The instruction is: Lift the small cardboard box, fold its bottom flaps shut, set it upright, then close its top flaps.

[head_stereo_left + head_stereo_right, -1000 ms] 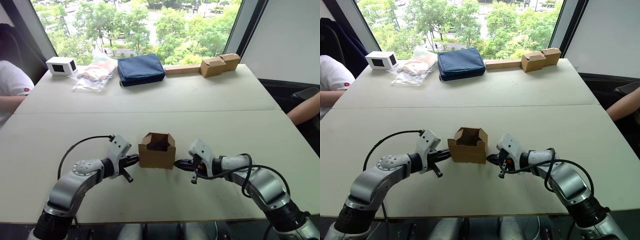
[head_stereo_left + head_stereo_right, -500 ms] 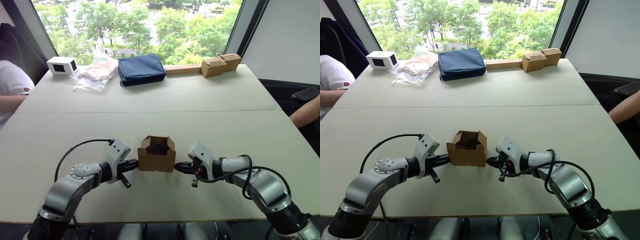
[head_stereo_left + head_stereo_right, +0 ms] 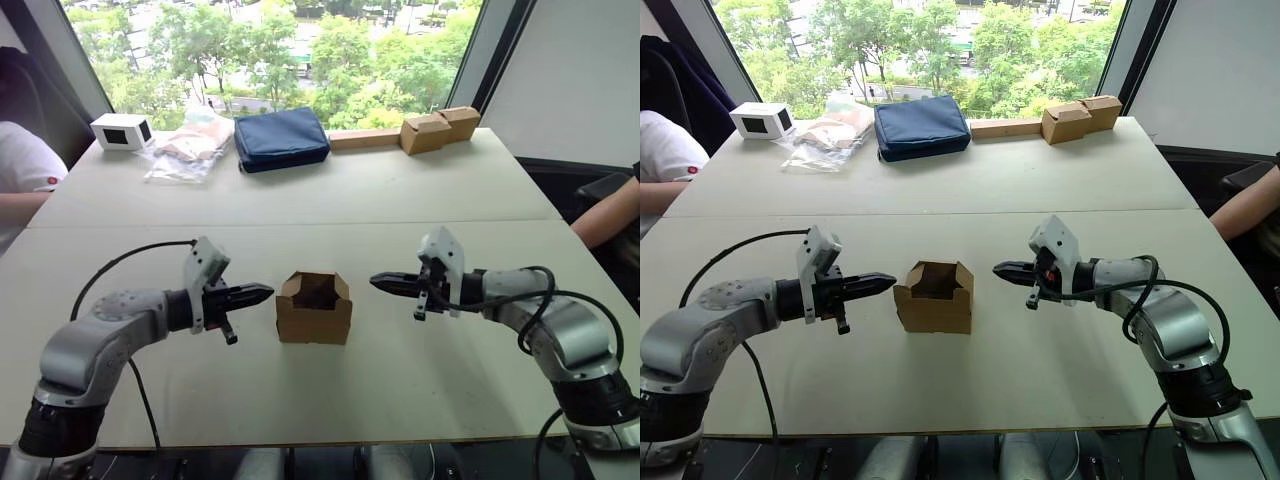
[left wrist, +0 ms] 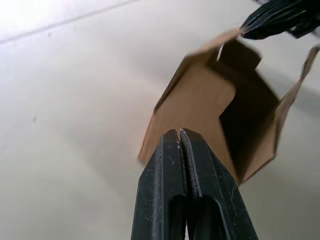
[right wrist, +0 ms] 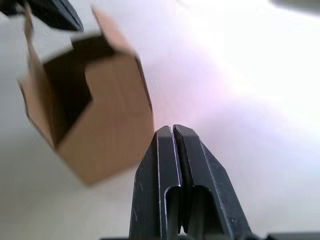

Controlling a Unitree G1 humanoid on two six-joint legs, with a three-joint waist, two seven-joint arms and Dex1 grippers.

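Note:
The small cardboard box (image 3: pixel 314 308) stands upright on the white table (image 3: pixel 300 200), near its front middle. Its top flaps (image 3: pixel 317 282) stick up around a dark open inside; its bottom flaps are hidden underneath. My left gripper (image 3: pixel 262 292) is shut and empty, raised a little to the box's left with its tips pointing at the box. To the right, my right gripper (image 3: pixel 380 282) is also shut and empty, held off the table with a clear gap to the box. Both wrist views show the box (image 4: pixel 215 100) (image 5: pixel 90 115) just beyond the closed fingertips.
Along the far edge lie a white device (image 3: pixel 122 130), a plastic bag (image 3: pixel 190 145), a navy pouch (image 3: pixel 282 138) and a pair of tan boxes joined to a strip (image 3: pixel 425 130). A person's arm (image 3: pixel 20 200) rests at the left edge, another person's arm (image 3: pixel 605 215) at the right.
Both grippers have lifted and drawn back from the box's sides, the left one leftwards and the right one rightwards. The box stays upright where it was.

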